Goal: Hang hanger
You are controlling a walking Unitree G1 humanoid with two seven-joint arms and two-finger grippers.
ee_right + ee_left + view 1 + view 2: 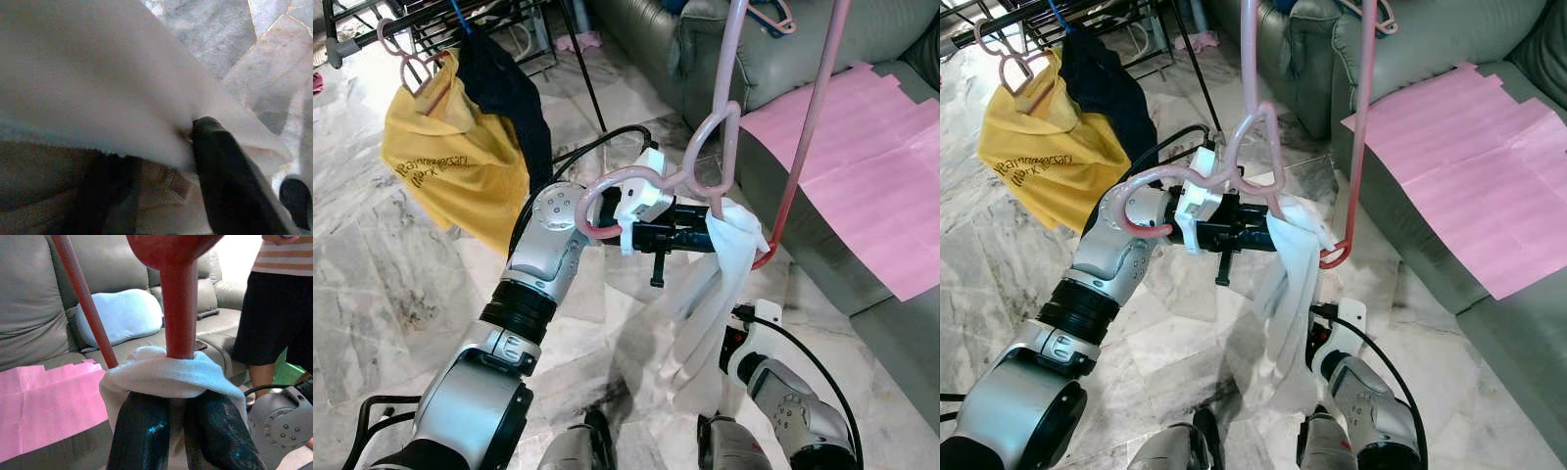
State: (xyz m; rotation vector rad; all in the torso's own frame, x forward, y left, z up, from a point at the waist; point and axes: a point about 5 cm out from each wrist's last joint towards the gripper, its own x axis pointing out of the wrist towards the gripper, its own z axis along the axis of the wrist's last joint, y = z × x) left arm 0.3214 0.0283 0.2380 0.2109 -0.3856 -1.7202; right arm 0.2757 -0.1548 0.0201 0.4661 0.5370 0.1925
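Being pinched by left gripper [705, 237] fingers — pink hanger [724, 147] with white cloth [710, 294], raised before sofa [862, 39]. Cloth hanging low at right gripper [161, 147] — fingers open around it.

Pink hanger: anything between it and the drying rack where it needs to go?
The left gripper holds the pink hanger with the white cloth. Toward the drying rack, the yellow shirt and dark garment already hang there; otherwise open floor.

Even daylight in head views w/ soft floor [391, 284] shadows; wrist views blurred up close, right one dim.
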